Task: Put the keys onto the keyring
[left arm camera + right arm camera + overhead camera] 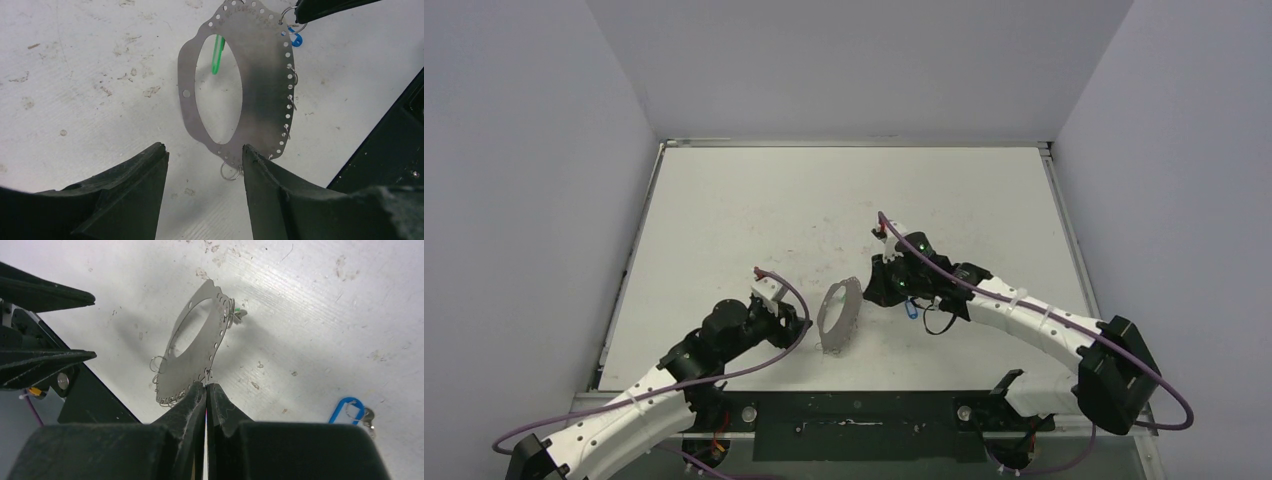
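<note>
– Between the two arms, near the front of the bench (724,200), what is held up there?

– It is the keyring (200,365), a flat grey metal oval with a big opening and small holes along its rim. It is held up in the air. In the top view its long axis runs from the near left to the far right.

– Who holds it?

– The right gripper (206,386). Its jaws are pressed together and they pinch the rim at the ring's far end. The left gripper (202,146) is at the other, near end. Its jaws are spread, with the ring's edge just beside one finger. I cannot tell if it touches.

– Where are the keys?

– The green key (217,55) shows through the ring's opening, on the far side of the plate, with its tag pointing down. If it is hooked on the rim, I cannot tell. The blue key (350,410) lies flat on the bench beside the right gripper, apart from the ring.

– Is there any writing?

– Some faint stamped marks are at the ring's far end, but too small to read. A few thin wire loops (230,171) hang from the rim holes.
</note>
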